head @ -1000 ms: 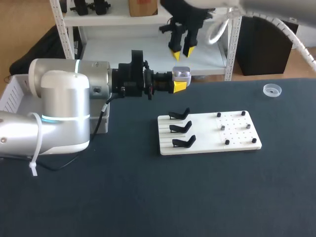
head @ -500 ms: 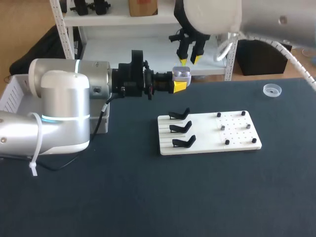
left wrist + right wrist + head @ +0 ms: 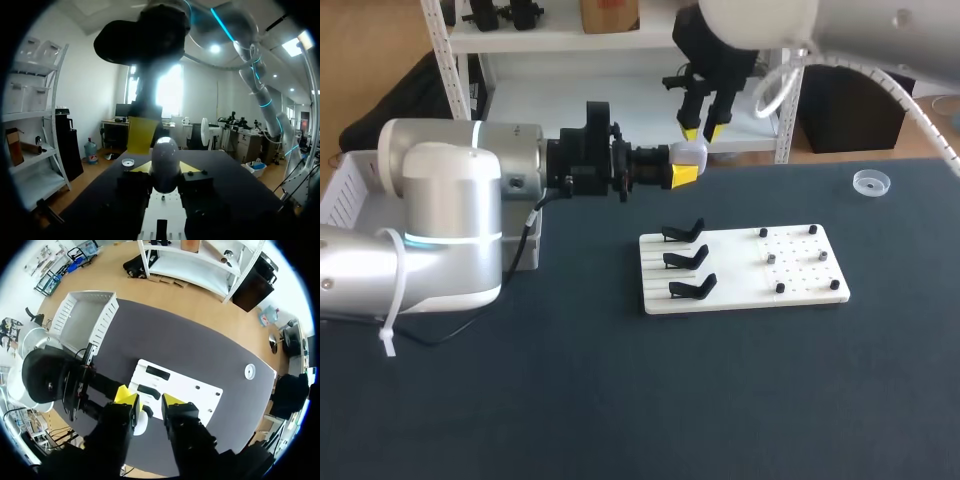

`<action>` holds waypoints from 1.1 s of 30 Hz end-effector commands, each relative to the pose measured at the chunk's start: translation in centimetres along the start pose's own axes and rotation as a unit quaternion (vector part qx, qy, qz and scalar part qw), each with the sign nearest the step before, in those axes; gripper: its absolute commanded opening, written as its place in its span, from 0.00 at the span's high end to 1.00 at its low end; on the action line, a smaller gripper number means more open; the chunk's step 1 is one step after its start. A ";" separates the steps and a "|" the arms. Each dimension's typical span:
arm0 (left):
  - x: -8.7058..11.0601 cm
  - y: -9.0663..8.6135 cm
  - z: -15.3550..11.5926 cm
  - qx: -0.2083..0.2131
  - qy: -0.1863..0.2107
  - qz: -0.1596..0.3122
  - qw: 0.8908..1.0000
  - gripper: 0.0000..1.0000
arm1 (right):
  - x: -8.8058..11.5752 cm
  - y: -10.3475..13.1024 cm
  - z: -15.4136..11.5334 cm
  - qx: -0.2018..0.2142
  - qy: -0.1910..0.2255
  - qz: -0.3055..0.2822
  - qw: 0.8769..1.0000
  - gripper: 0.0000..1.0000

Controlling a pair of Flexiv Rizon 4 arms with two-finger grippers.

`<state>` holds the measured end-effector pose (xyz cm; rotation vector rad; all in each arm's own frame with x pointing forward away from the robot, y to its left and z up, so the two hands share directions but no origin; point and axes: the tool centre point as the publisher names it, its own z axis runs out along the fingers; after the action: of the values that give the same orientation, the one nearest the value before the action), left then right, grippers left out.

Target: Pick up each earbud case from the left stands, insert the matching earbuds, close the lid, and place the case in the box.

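With all three stands [image 3: 685, 260] on the board [image 3: 800, 285] bare, the left gripper [image 3: 684, 166] pinches the case [image 3: 691, 152] in mid-air behind the board, the right gripper [image 3: 702, 131] just above it with fingers slightly parted, so filling, closing and boxing seem left, with free room around and the box [image 3: 345, 195] well off to the left.

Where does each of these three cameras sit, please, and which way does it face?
Head view: fixed above and behind, looking down on the table; both arms show, right hand over left hand.
Left wrist view: on the left wrist, facing out across the table; its hand grips the earbud case.
Right wrist view: on the right wrist, facing straight down; its open hand shows.
Shared: both downward views show the white board.
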<state>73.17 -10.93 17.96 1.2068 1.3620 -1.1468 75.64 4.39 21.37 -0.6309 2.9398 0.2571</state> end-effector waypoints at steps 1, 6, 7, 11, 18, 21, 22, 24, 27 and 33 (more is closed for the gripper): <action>0.0 0.0 0.0 -0.001 -0.001 0.000 1.000 1.00 | 2.1 -0.4 -1.2 -0.005 -0.053 0.003 0.999 0.66; -1.1 0.4 -1.7 -0.014 -0.014 0.010 1.000 1.00 | 4.5 -1.3 -1.8 0.001 -0.095 0.003 0.995 0.00; -1.6 0.7 -2.6 -0.021 -0.019 0.014 1.000 1.00 | 5.0 -1.6 -1.3 -0.001 -0.095 0.001 0.995 0.00; -3.7 1.8 -6.8 -0.055 -0.032 0.041 0.997 1.00 | 6.9 -2.3 1.4 0.004 -0.056 0.005 0.998 0.00; -4.9 4.0 -13.9 -0.107 -0.006 0.066 0.992 1.00 | 10.3 -3.5 4.9 -0.008 0.003 0.042 0.999 0.00; -4.5 4.7 -16.5 -0.132 0.002 0.060 0.989 1.00 | 11.3 -3.8 5.4 -0.008 0.015 0.053 0.998 0.00; -4.4 4.9 -17.1 -0.136 0.008 0.063 0.989 1.00 | 11.6 -3.9 5.4 -0.007 0.017 0.054 0.998 0.00; -3.9 5.5 -18.8 -0.149 0.009 0.063 0.987 1.00 | 12.0 -4.0 5.7 -0.006 0.020 0.055 0.998 0.00; -2.5 6.1 -20.9 -0.159 0.016 0.057 0.986 1.00 | 12.5 -3.9 5.9 -0.028 0.011 0.042 0.999 0.00; 0.1 7.0 -25.1 -0.181 0.040 0.030 0.982 1.00 | 13.0 -4.0 5.5 -0.063 -0.003 0.023 0.998 0.00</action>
<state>79.81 11.98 20.35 1.0355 1.4992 -0.7770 66.59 -2.27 13.23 -0.6003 3.0300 0.4014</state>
